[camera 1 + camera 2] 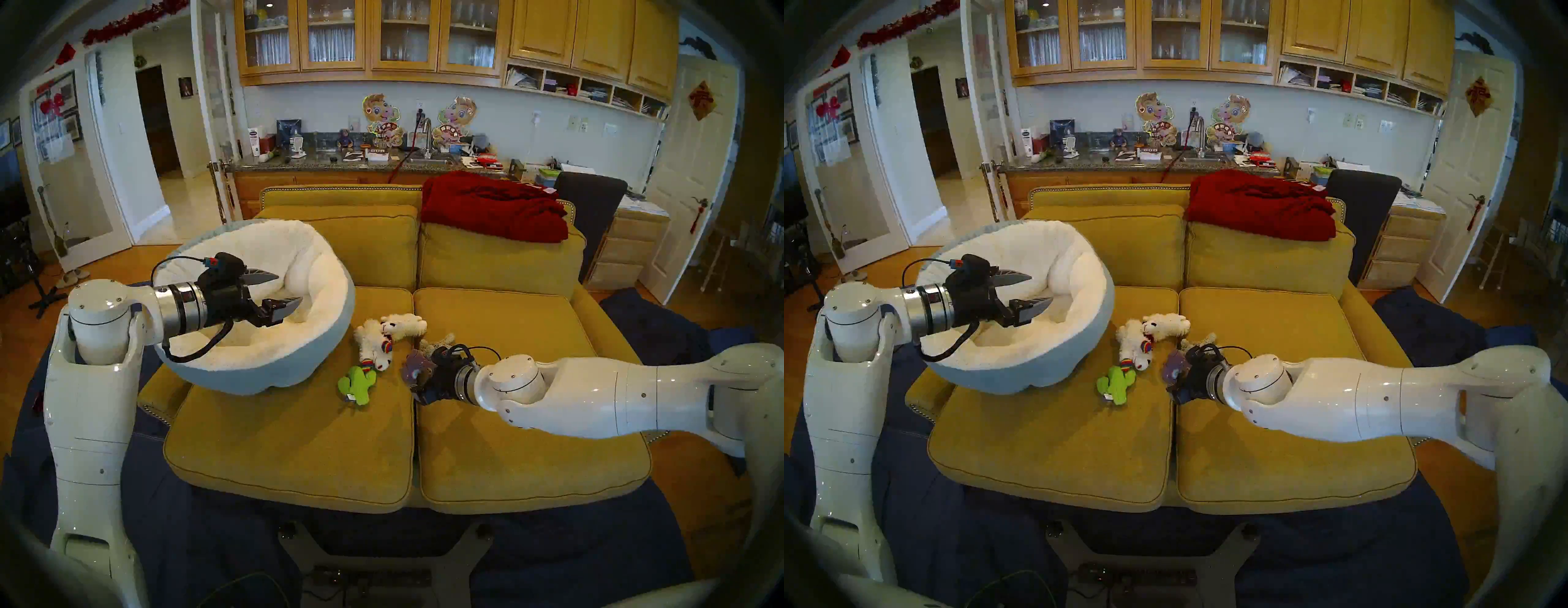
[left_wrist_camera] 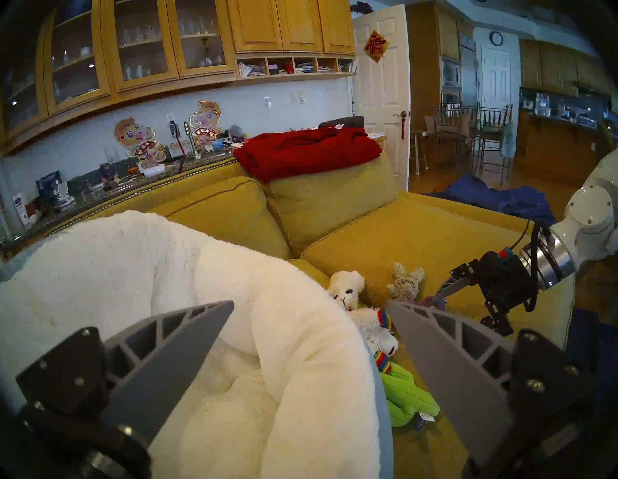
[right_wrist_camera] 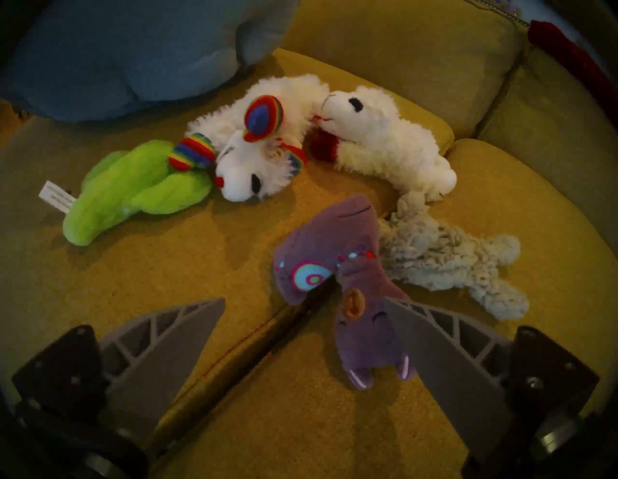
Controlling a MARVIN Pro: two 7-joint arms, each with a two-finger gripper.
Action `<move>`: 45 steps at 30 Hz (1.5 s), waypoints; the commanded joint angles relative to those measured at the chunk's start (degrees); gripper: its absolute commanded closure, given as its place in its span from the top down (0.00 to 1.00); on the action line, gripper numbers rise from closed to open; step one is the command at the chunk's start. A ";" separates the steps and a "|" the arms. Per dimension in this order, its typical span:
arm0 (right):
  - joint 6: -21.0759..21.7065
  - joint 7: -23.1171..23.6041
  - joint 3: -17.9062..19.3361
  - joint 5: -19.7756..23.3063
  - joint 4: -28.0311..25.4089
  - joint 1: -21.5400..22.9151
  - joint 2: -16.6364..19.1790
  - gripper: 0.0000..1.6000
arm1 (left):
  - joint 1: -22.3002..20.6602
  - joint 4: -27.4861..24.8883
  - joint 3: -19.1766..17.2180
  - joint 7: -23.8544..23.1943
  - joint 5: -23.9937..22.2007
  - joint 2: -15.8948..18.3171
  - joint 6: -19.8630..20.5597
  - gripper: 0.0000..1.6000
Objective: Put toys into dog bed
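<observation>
The dog bed [image 1: 271, 373], cream-lined with a blue-grey shell, sits on the sofa's left seat. My left gripper [image 1: 289, 288] hovers open over its lining, holding nothing. To the right of the bed lie a green cactus [image 3: 133, 190], a rainbow-trimmed lamb [image 3: 247, 167], a white lamb [image 3: 378, 144], a purple toy [image 3: 334, 254] and a shaggy tan toy [image 3: 441, 257]. My right gripper [image 3: 304, 299] stands open low over the purple toy, which lies on the cushion seam. One finger [image 3: 434, 351] covers part of the toy's head.
A dark red blanket [image 1: 492, 208] is draped over the right back cushion. The mustard sofa seats [image 1: 297, 446] stretch toward me. A dark blue cloth [image 1: 191, 530] covers the floor around the sofa, and a cluttered counter [image 1: 382, 163] runs behind it.
</observation>
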 commanded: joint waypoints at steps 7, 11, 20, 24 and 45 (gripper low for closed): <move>-0.23 1.77 1.78 -1.02 -3.00 4.09 4.77 1.00 | -1.45 -0.95 -0.46 0.04 -0.46 0.11 -0.24 1.00; -0.44 3.08 1.93 -1.61 -4.33 4.97 6.61 1.00 | -1.45 -0.95 -0.46 0.05 -0.46 0.11 -0.24 1.00; -0.66 5.34 1.78 -2.35 -3.85 5.21 7.04 1.00 | -1.48 -0.95 -0.47 0.05 -0.49 0.10 -0.24 1.00; 0.85 5.13 1.48 -2.47 -2.62 5.34 5.99 1.00 | -1.49 -0.95 -0.47 0.05 -0.50 0.09 -0.24 1.00; 5.35 11.32 1.69 0.32 3.74 5.24 1.47 1.00 | -1.48 -0.95 -0.47 0.06 -0.52 0.10 -0.24 1.00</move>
